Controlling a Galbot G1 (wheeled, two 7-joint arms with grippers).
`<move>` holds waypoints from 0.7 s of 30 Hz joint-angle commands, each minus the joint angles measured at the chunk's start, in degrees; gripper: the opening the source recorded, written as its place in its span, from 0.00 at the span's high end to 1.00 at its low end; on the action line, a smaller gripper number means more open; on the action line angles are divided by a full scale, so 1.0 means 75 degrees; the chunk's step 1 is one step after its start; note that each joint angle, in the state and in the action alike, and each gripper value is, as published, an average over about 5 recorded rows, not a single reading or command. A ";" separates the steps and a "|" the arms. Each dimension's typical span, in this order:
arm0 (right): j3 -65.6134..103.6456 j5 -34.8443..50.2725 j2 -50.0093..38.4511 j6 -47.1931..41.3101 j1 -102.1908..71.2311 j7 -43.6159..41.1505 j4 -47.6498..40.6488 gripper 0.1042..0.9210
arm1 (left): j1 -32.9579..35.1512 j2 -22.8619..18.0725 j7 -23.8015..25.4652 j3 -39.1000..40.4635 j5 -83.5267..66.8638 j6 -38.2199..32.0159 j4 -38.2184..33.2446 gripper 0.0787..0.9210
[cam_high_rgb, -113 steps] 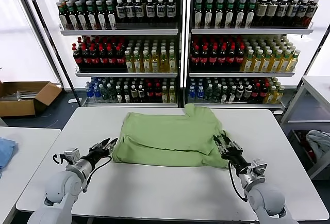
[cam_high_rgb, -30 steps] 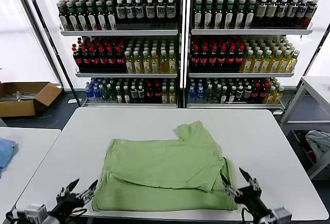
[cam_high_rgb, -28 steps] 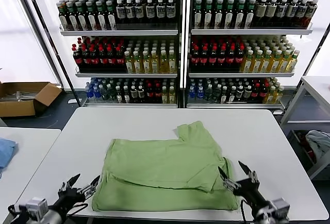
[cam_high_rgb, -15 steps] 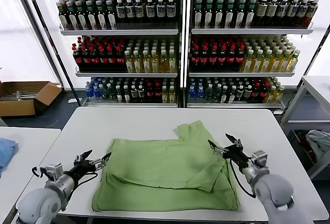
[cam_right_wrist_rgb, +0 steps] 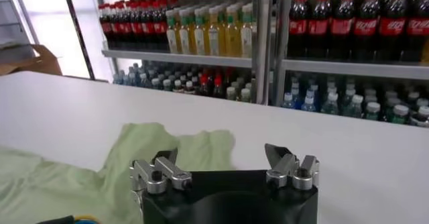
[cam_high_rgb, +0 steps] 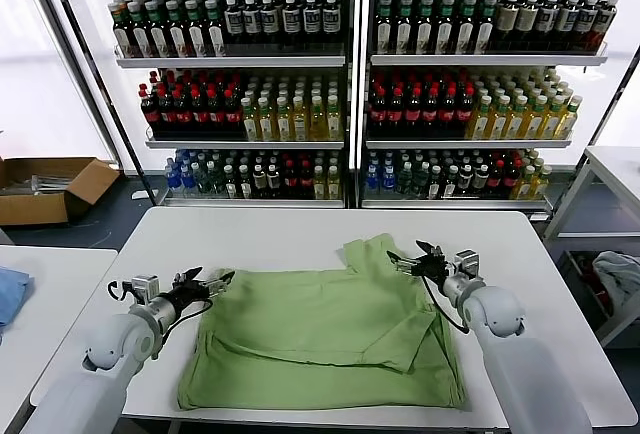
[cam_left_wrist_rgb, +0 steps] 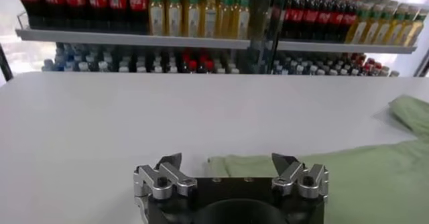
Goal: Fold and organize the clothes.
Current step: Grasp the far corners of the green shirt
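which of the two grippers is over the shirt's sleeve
The right gripper, open above the sleeve of the green polo shirt. The left gripper sits at the shirt's opposite far corner.

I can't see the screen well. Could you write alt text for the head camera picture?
A light green polo shirt, partly folded, lies on a white table. The robot's left hand and right hand, both open, hover at the shirt's far corners, and shelves of bottled drinks stand behind.
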 commanded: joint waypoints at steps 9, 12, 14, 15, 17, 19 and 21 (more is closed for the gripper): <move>-0.0324 -0.0353 0.0567 -0.0198 0.0506 0.0286 -0.1055 0.25 | -0.0615 -0.0108 0.0079 0.0679 0.0045 -0.0099 0.0804 0.12; -0.0286 -0.0324 0.0615 -0.0220 0.0400 0.0323 -0.0930 0.36 | -0.0531 -0.0118 0.0163 0.0670 0.0076 -0.0146 0.0725 0.15; -0.0282 -0.0291 0.0636 -0.0227 0.0374 0.0336 -0.0836 0.43 | -0.0488 -0.0112 0.0226 0.0672 0.0103 -0.0160 0.0689 0.20; -0.0286 -0.0274 0.0642 -0.0237 0.0372 0.0345 -0.0800 0.46 | -0.0473 -0.0109 0.0257 0.0671 0.0118 -0.0164 0.0682 0.23; -0.0296 -0.0249 0.0651 -0.0249 0.0373 0.0359 -0.0743 0.54 | -0.0448 -0.0109 0.0318 0.0661 0.0144 -0.0171 0.0674 0.31; -0.0298 -0.0222 0.0658 -0.0247 0.0375 0.0376 -0.0702 0.60 | -0.0436 -0.0102 0.0349 0.0655 0.0150 -0.0172 0.0663 0.37; -0.0284 -0.0173 0.0666 -0.0234 0.0377 0.0401 -0.0654 0.68 | -0.0434 -0.0082 0.0368 0.0655 0.0151 -0.0166 0.0645 0.44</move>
